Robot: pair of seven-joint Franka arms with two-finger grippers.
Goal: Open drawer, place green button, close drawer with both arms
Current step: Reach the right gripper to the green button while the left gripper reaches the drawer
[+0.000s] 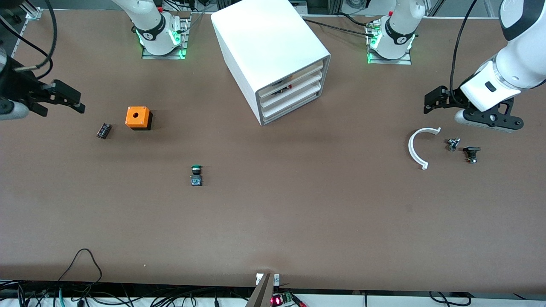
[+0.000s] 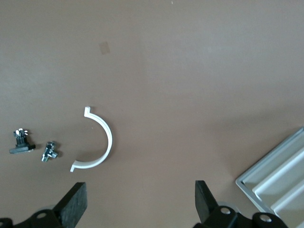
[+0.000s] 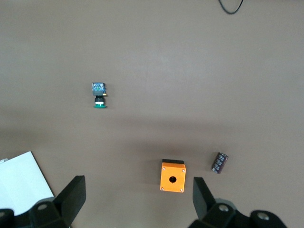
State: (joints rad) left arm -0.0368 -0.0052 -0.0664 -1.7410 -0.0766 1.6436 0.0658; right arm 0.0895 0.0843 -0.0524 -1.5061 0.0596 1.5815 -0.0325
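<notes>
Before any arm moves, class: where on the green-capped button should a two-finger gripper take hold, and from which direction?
Probably from straight above, closing on the flat sides of the square base. The button lies on its side on open table, green cap toward the cabinet; the round cap would likely slip.

— We see bright, even light falling from overhead on the brown table point(image 1: 273, 221), with glare washing out the top of the white cabinet point(image 1: 264, 38).

— We agree; shadows stay short and soft, a small dark one beside the orange box point(image 1: 137, 117). Green lamps glow at both arm bases. All three views look sharp to us, with no obvious blur.
</notes>
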